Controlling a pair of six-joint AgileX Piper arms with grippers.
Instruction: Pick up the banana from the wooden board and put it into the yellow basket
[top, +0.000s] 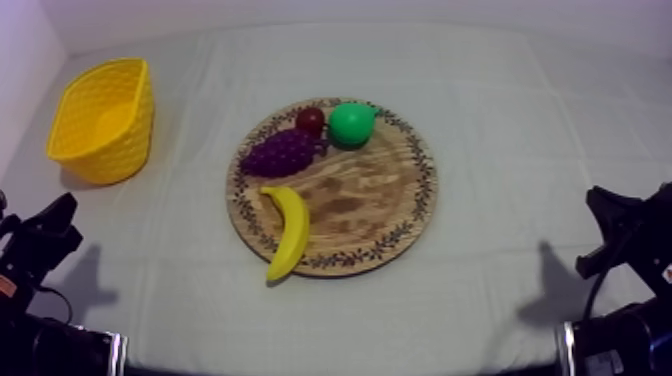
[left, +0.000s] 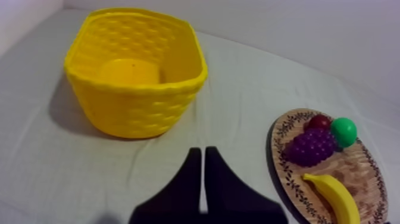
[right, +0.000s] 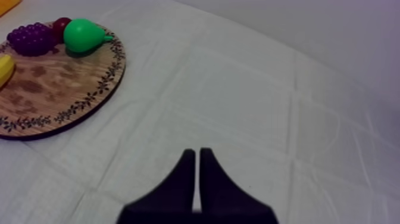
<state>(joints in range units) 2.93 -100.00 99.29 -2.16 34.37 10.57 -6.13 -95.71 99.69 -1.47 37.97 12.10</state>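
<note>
Lying on the round wooden board (top: 372, 205), the banana (top: 288, 230) is resting at the board's near-left side, its lower tip reaching the patterned rim. It is touching no gripper, so the task is sitting at its very start: no grasp, no lift and no carry has been made yet.

The yellow basket (top: 100, 125) is standing well apart from the board, at the far left of the grey-white cloth (top: 520, 130), and the left wrist view is showing its inside holding no fruit. The bunch of grapes (top: 280, 152), the small red fruit (top: 310, 120) and the green pear (top: 352, 123) are sitting together on the board's far side, apart from the banana, so they are not crowding the approach.

The left gripper (left: 199, 152) is hanging well above the cloth at its own side of the table, near the basket, with its two black fingers lying together as a narrow wedge around nothing. The right gripper (right: 196, 154) is doing the same over bare cloth beside the board, fingers pressed together and empty.

Everything is left to do: one arm is going to have to spread its fingers, reach the banana, close on it, raise it off the board and release it over the basket. The left arm seems the likelier choice, since the basket is on its side.
</note>
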